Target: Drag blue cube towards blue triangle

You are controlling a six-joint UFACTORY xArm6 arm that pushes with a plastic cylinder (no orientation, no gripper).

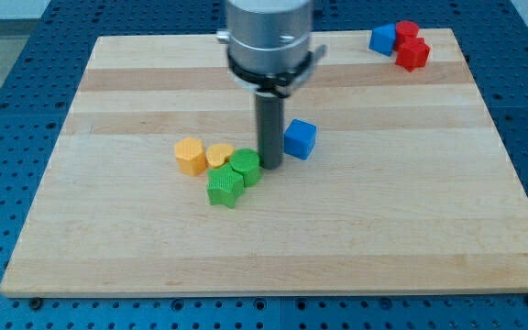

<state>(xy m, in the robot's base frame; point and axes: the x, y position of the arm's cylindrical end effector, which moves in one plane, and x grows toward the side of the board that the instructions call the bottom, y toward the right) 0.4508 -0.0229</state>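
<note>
1. Standing on the wooden board (411, 229) near its middle, my tip (269, 166) sits between the blue cube (300, 138) on the view's right and a green cylinder-like block (245, 166) on the view's left.
2. My tip is just beside the blue cube's lower left corner; I cannot tell whether they touch. It also looks pressed close to the green block.
3. I have no jaws to report: the arm ends in a plain dark rod, so nothing is clamped or held.
4. A green star-shaped block (225, 188) lies touching the other green block, toward the view's bottom left.
5. A yellow heart (218, 156) and an orange-yellow hexagon-like block (191, 156) sit in a row at the view's left of the green pair, close together.
6. The blue triangle (383, 38) rests near the board's top right corner, well apart from the blue cube, touching a red block (407, 33), with a 2nd red block (413, 54) just below.
7. Open wood stretches between the blue cube and that corner group; the board's lower right area and its whole bottom strip hold no blocks.
8. The corner group lies close to the board's top edge and near its right edge.
9. No containers show; every block lies flat on the board.
</note>
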